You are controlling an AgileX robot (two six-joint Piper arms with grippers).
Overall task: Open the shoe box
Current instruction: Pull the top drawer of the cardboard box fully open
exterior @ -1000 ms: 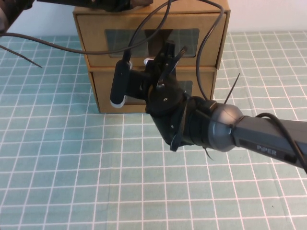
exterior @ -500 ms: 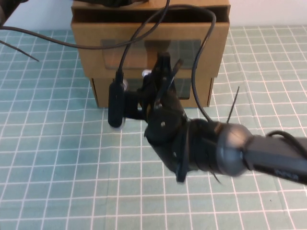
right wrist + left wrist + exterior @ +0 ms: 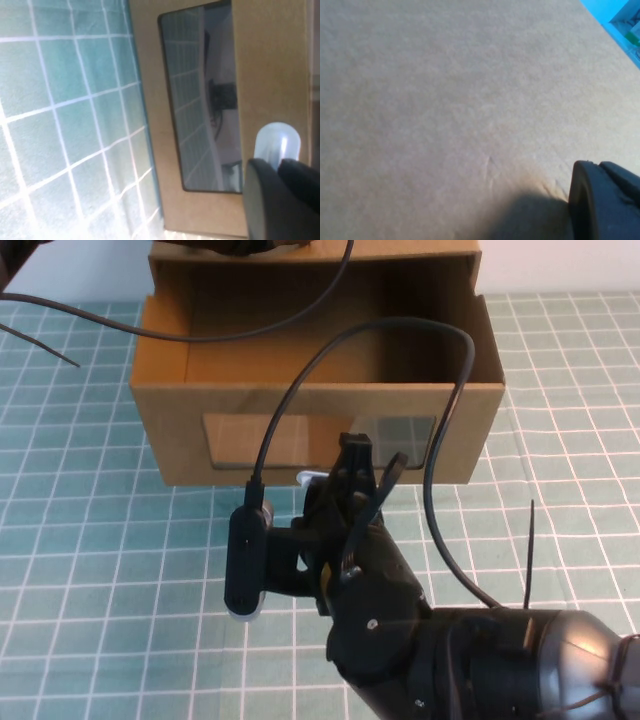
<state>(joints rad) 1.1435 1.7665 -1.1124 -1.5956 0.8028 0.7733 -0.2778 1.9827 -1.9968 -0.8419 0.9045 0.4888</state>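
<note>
The cardboard shoe box (image 3: 465,252) stands at the back of the table. Its upper drawer (image 3: 160,430) is slid far out toward me, with its inside open to view and a clear window (image 3: 250,440) in its front wall. My right gripper (image 3: 372,468) is at the middle of that front wall, shut on the drawer's translucent pull tab (image 3: 311,478). The right wrist view shows the same tab (image 3: 277,141) above the right gripper (image 3: 279,169). My left gripper (image 3: 240,246) rests on the box's top, and the left wrist view shows the left gripper (image 3: 605,200) against bare cardboard (image 3: 445,110).
A green checked cloth (image 3: 80,570) covers the table. Black cables (image 3: 440,390) loop over the open drawer, and another cable (image 3: 60,315) crosses the back left. The right arm's camera (image 3: 244,560) hangs left of the wrist. The pulled-out drawer hides the lower box.
The right gripper has drawn back toward me with the tab, and the upper drawer has slid from nearly closed to far out. The left gripper has stayed on the box top.
</note>
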